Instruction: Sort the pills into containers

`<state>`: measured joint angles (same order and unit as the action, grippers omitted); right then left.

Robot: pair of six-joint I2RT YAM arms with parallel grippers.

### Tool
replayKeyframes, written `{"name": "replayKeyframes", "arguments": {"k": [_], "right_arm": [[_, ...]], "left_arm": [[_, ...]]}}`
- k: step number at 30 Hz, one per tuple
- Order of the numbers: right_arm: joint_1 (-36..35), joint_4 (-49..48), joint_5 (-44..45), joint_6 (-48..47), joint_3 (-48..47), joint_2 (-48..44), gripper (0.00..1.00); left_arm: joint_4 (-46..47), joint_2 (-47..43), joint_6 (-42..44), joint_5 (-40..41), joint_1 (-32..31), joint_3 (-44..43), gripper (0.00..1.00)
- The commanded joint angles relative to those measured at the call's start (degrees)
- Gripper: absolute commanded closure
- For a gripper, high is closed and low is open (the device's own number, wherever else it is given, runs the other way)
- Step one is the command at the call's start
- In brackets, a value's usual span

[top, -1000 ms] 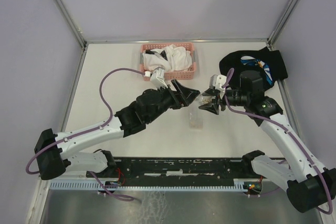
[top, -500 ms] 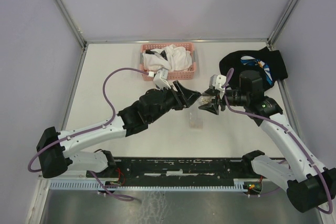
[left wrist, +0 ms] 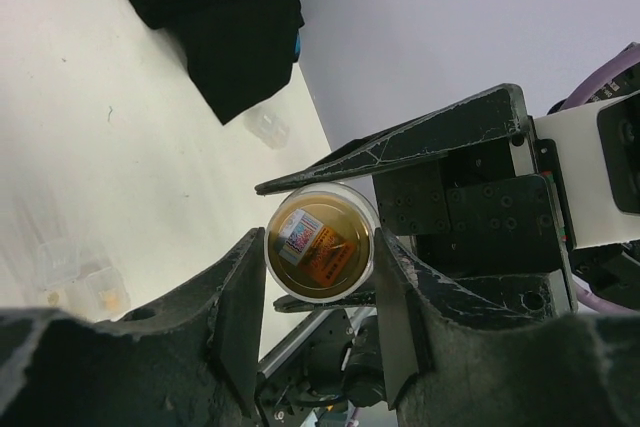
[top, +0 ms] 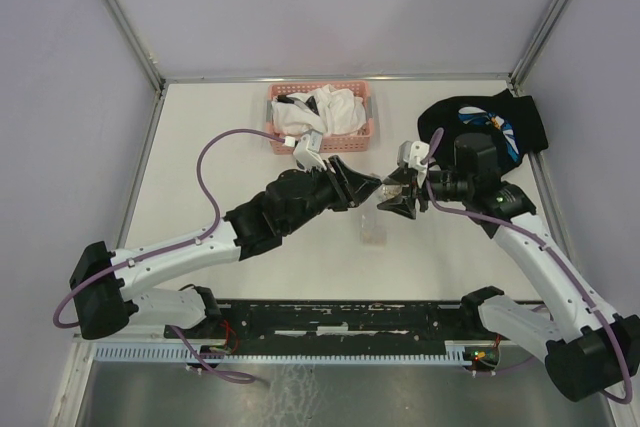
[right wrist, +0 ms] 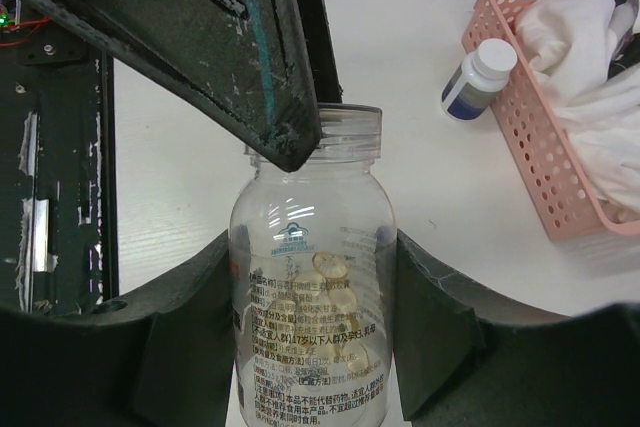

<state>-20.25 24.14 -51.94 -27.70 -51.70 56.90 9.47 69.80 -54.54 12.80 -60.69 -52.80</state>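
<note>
A clear pill bottle (right wrist: 312, 277) with yellow gel pills (right wrist: 335, 292) inside is held off the table between the two arms. My right gripper (right wrist: 312, 247) is shut on its body. My left gripper (left wrist: 320, 247) meets it end-on, and its fingers (left wrist: 245, 297) lie against both sides of the bottle's round mouth (left wrist: 320, 252). In the top view the left gripper (top: 365, 187) and right gripper (top: 392, 197) are tip to tip. The containers, a small clear box (top: 372, 232), lie on the table just below them; in the left wrist view the box (left wrist: 75, 282) holds a few yellowish pills.
A pink mesh basket (top: 275, 132) with white cloths stands at the back. A white-capped bottle (right wrist: 478, 77) stands beside the basket (right wrist: 530, 137). A black cloth (top: 480, 122) lies at the back right, with a small clear piece (left wrist: 265, 127) at its edge.
The left gripper has moved a little right, up to the bottle's mouth, and its jaws have narrowed onto it. The right arm and the bottle have stayed put.
</note>
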Motion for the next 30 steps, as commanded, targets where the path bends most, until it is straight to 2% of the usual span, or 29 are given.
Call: {"name": "replayKeyframes", "arguments": {"k": [1, 6, 10, 11, 14, 17, 22, 24, 27, 30], "right_arm": [[-0.27, -1.44, -2.25, 2.07, -1.85, 0.84, 0.93], [-0.16, -2.59, -4.56, 5.93, -2.35, 1.79, 0.93], [0.22, -7.03, -9.96, 12.66, -1.85, 1.94, 0.94], [0.79, -11.31, -14.62, 17.82, -1.36, 2.35, 0.94], [1.19, -19.29, -20.31, 28.58, -0.49, 3.4, 0.94], [1.19, -28.7, -23.63, 38.72, 0.9, 4.39, 0.95], [1.11, -29.07, -25.0, 40.55, 0.16, 3.84, 0.96], [1.16, -29.02, -24.77, 40.75, 0.18, 3.3, 0.96], [1.07, -29.06, -24.33, 40.81, 0.21, 3.03, 0.96], [1.1, -28.0, -23.77, 39.81, 0.06, 3.13, 0.96]], "left_arm": [[2.06, 0.33, 2.59, -3.74, -0.66, -2.15, 0.6], [2.04, 0.74, 4.3, -6.69, -0.75, -1.85, 0.66], [1.79, 0.4, 5.73, -8.18, -0.69, -0.95, 0.73], [3.47, -0.61, 8.44, -11.08, -0.66, 0.31, 0.74], [7.21, -1.73, 14.26, -18.7, -0.16, 2.67, 0.74], [12.12, -2.15, 18.1, -32.01, 3.17, 5.12, 0.76], [22.47, -0.6, 16.07, -52.19, 9.69, 8.75, 0.78], [22.47, 0.4, 17.8, -55.88, 10.34, 8.29, 0.74], [19.43, 0.99, 20.94, -55.68, 11.17, 6.95, 0.66], [21.45, -1.06, 19.08, -52.11, 14.13, 8.27, 0.48]]}}
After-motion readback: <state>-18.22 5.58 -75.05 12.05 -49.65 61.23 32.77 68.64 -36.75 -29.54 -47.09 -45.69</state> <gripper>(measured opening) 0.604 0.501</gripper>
